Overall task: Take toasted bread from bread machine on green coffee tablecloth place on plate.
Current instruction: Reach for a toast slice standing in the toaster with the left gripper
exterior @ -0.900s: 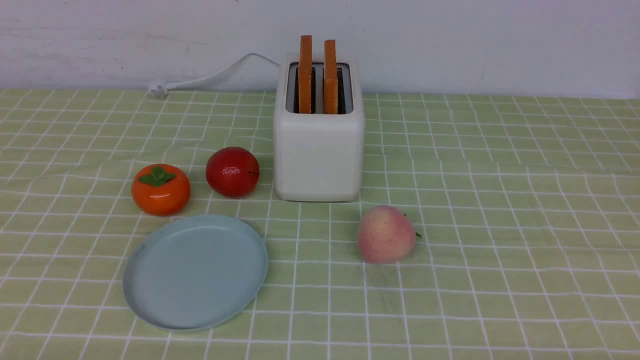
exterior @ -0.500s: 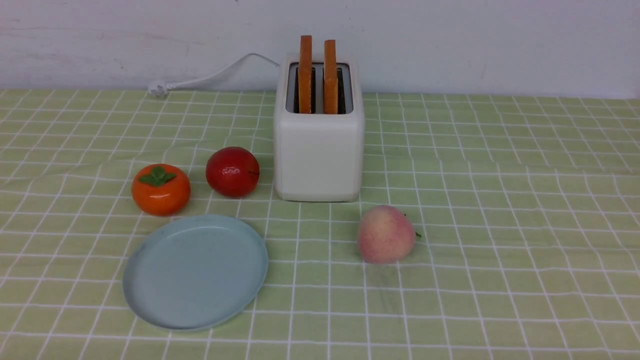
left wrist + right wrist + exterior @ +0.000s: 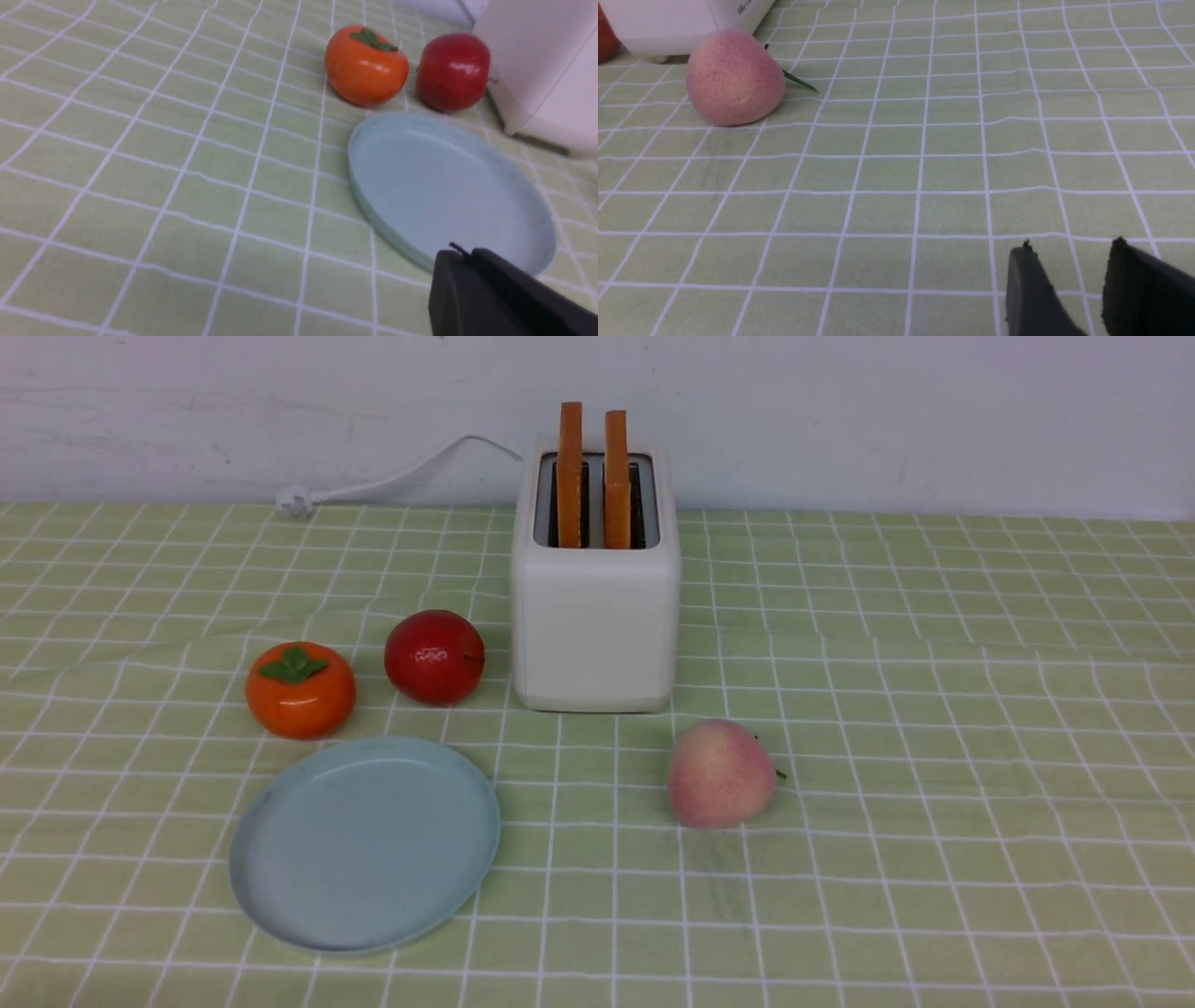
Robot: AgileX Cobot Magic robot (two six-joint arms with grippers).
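Two slices of toasted bread (image 3: 569, 467) (image 3: 616, 471) stand upright in the slots of the cream-white bread machine (image 3: 595, 616) at the back of the green coffee tablecloth (image 3: 934, 756). The pale blue plate (image 3: 364, 840) lies empty in front of it to the left, and shows in the left wrist view too, plate (image 3: 444, 186). Neither arm shows in the front view. My left gripper (image 3: 462, 254) is shut and empty, held well above the table, short of the plate. Well above bare cloth, my right gripper (image 3: 1071, 245) is open with nothing between its fingers.
An orange persimmon (image 3: 300, 689) and a red apple (image 3: 434, 656) sit between the plate and the bread machine. A pink peach (image 3: 721, 773) lies in front of the bread machine to the right. A white cord (image 3: 392, 476) runs along the back wall.
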